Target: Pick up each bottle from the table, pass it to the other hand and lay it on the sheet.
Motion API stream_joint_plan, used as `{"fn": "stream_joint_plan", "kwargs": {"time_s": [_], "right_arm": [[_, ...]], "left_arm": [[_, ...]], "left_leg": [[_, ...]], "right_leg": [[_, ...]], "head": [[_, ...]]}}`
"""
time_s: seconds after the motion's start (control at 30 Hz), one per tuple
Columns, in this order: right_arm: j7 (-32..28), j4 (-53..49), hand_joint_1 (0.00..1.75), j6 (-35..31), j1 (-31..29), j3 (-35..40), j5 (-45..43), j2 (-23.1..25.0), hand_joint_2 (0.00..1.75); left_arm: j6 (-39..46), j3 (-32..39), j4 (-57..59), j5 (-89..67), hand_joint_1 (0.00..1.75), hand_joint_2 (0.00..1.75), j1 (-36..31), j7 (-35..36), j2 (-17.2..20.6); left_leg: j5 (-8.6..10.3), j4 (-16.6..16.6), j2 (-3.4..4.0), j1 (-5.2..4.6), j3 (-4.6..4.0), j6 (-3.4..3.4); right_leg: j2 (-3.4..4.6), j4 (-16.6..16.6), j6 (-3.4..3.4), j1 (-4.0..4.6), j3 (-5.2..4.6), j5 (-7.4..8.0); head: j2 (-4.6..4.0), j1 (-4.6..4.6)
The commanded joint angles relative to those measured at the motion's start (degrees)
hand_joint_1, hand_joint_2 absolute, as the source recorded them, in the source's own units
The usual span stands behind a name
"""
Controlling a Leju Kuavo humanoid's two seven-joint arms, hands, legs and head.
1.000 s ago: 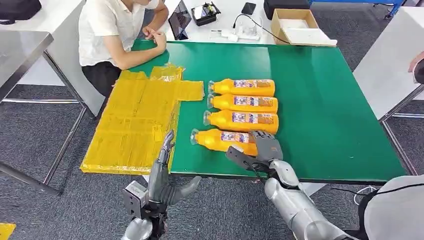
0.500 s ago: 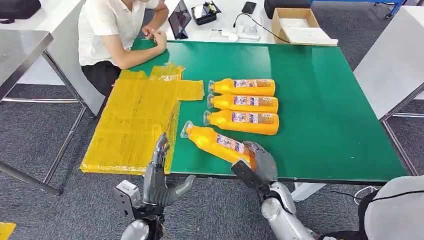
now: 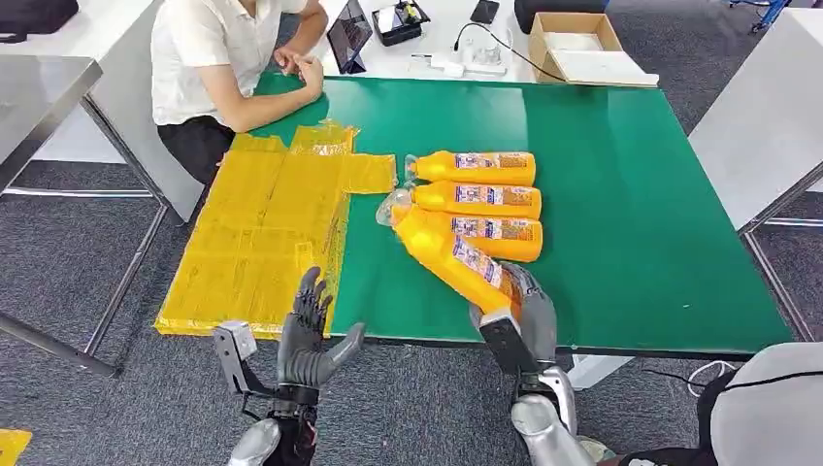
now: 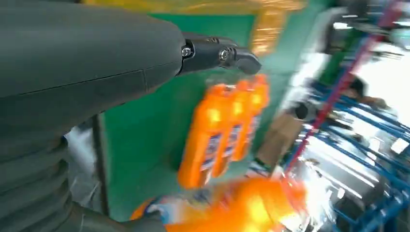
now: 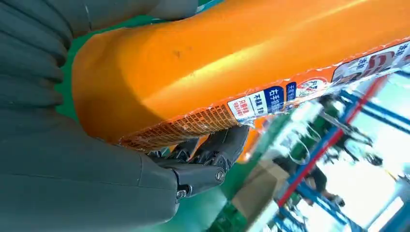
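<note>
Bottle [image 3: 454, 258] tilts up, base gripped in the right robot hand [image 3: 516, 320].

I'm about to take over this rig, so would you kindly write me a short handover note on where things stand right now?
Right hand: grips the base end of one orange bottle, lifted at a slant with its cap end over the row.
Left hand: holds nothing, fingers apart, below the table's near edge by the yellow sheet.
Three other bottles lie side by side on the green table.
Done: first bottle picked up.
Left: pass it to the left hand, lay it on the sheet, then the other three. Nothing lies on the sheet.
</note>
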Motion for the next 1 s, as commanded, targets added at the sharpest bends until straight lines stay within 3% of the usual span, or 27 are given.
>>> {"fn": "stream_joint_plan", "kwargs": {"time_s": [0.03,0.3,0.43,0.53,0.7,0.87,1.0], "right_arm": [[-1.5,-5.1,1.71,-0.5,0.1,3.5,-1.9,-0.1,1.75],[-3.1,-6.1,1.73,0.9,0.1,5.7,-3.6,-0.7,1.75],[-3.6,-6.2,1.68,4.8,-0.3,10.7,-4.0,0.0,1.75],[-5.9,-5.5,1.54,5.2,-0.5,13.9,-3.6,0.3,1.75],[-6.0,-1.6,1.48,5.6,-1.6,16.8,-4.5,1.0,1.75],[-5.8,4.2,1.47,8.8,-4.0,18.3,-5.1,1.6,1.75],[-6.2,6.2,1.48,9.2,-4.7,18.5,-4.7,1.9,1.75]], "left_arm": [[-0.4,0.3,7.6,3.1,0.0,1.75,-3.2,0.9,0.7],[-3.1,-0.7,8.5,6.1,0.0,1.75,-4.0,2.7,1.4],[-6.3,-2.2,9.6,7.0,0.0,1.75,-6.1,2.3,1.6],[-8.9,-2.6,10.5,9.0,0.0,1.75,-7.7,3.5,1.2],[-9.3,-2.9,6.0,6.2,0.0,1.75,-8.2,-1.4,0.7],[-16.1,-4.3,1.9,8.4,0.0,1.75,-6.9,-0.9,1.5],[-16.3,-4.2,0.9,7.3,0.0,1.75,-6.4,-1.6,1.6]], "left_leg": [[-0.04,0.0,0.04,0.0,0.13,-0.05],[-0.04,0.0,0.01,0.02,0.1,-0.04],[-0.14,-0.1,0.06,0.04,0.37,-0.11],[-0.07,0.0,0.05,0.03,0.14,-0.08],[-0.08,0.0,0.06,0.06,0.15,-0.07],[-0.07,0.0,0.1,0.05,0.09,-0.05],[-0.09,-0.1,0.1,0.04,0.19,-0.08]], "right_leg": [[0.03,0.0,-0.08,0.01,0.08,-0.04],[0.0,0.0,-0.08,0.02,0.09,-0.04],[0.03,0.0,-0.19,0.06,0.32,-0.14],[0.02,0.0,-0.13,0.04,0.09,-0.08],[0.03,0.0,-0.12,0.07,0.11,-0.07],[0.09,0.0,-0.1,0.05,0.08,-0.05],[0.08,0.0,-0.13,0.04,0.18,-0.08]], "head": [[0.0,0.0],[0.0,0.02],[0.0,0.02],[0.0,0.02],[0.0,0.0],[0.0,0.02],[0.0,0.02]]}}
